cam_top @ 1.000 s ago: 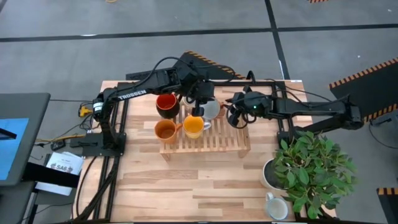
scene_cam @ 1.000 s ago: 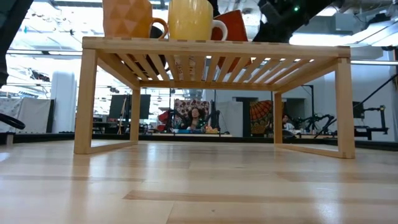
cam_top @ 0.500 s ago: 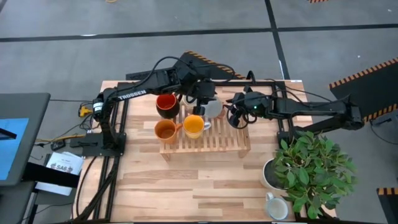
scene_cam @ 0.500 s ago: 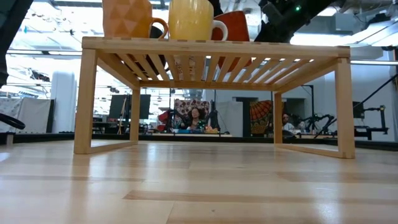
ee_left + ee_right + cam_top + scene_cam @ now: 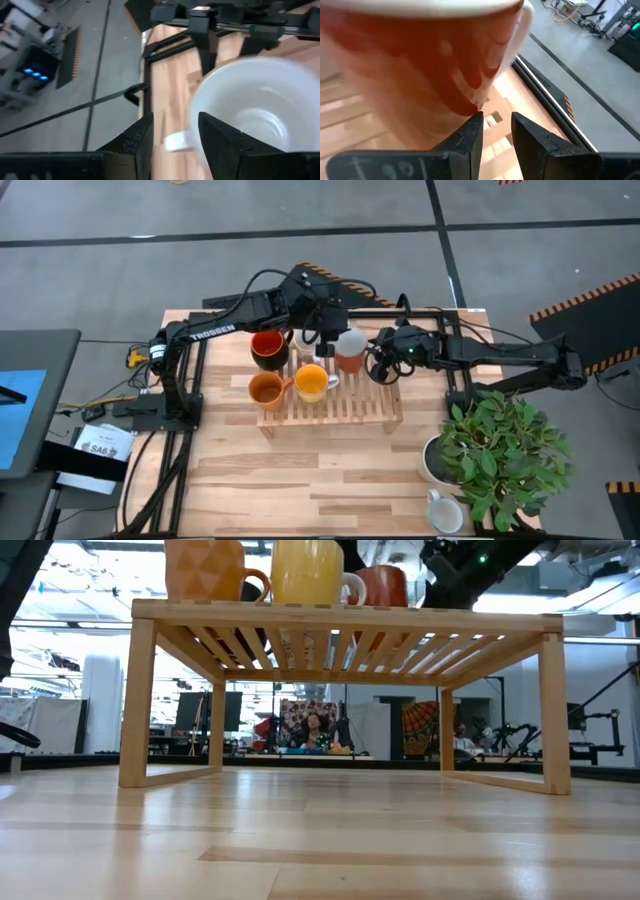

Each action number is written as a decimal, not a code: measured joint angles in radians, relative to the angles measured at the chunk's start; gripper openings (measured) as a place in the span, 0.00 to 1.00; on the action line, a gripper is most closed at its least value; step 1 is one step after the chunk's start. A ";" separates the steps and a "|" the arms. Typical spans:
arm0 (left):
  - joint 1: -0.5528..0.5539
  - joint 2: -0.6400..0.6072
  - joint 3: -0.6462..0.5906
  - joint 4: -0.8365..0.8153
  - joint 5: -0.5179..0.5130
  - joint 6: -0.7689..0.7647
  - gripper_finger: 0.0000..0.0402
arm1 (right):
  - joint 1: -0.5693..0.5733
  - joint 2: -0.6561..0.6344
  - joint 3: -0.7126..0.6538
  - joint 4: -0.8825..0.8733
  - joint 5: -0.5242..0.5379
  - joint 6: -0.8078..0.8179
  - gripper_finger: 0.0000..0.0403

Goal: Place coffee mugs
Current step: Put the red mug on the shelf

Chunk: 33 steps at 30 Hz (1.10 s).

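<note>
A mug (image 5: 350, 352), red-brown outside and white inside (image 5: 260, 100), stands upright on the far right part of the wooden slatted rack (image 5: 345, 408). My left gripper (image 5: 328, 332) is open just beyond it, and its fingers (image 5: 220, 142) stand on either side of the white handle (image 5: 175, 142). My right gripper (image 5: 378, 366) is open at the mug's right side, low by its wall (image 5: 420, 55). A dark mug with red inside (image 5: 267, 348), an orange mug (image 5: 265, 388) and a yellow mug (image 5: 312, 383) also stand on the rack. My right gripper comes slanting down from the table's right, with its fingertips (image 5: 472, 125) right at the foot of the mug's wall (image 5: 467, 102). Nothing lies between the fingers. I cannot tell whether they touch the mug.
A white pot (image 5: 436, 462) with a leafy green plant (image 5: 500, 455) stands at the table's near right. A white mug (image 5: 443, 512) sits by the near edge beside it. Black frame bars (image 5: 440, 315) run along the far edge. People sit in the room behind (image 5: 315, 725).
My left gripper has opened and let go of the red-brown mug. The mug was tilted with its pale inside turned sideways, and it now stands upright on the rack. My right gripper has kept its place beside it.
</note>
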 joint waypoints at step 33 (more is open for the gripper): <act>0.114 -0.620 -0.500 0.097 0.309 -0.298 0.35 | -0.028 -0.210 0.000 -0.186 0.009 0.074 0.32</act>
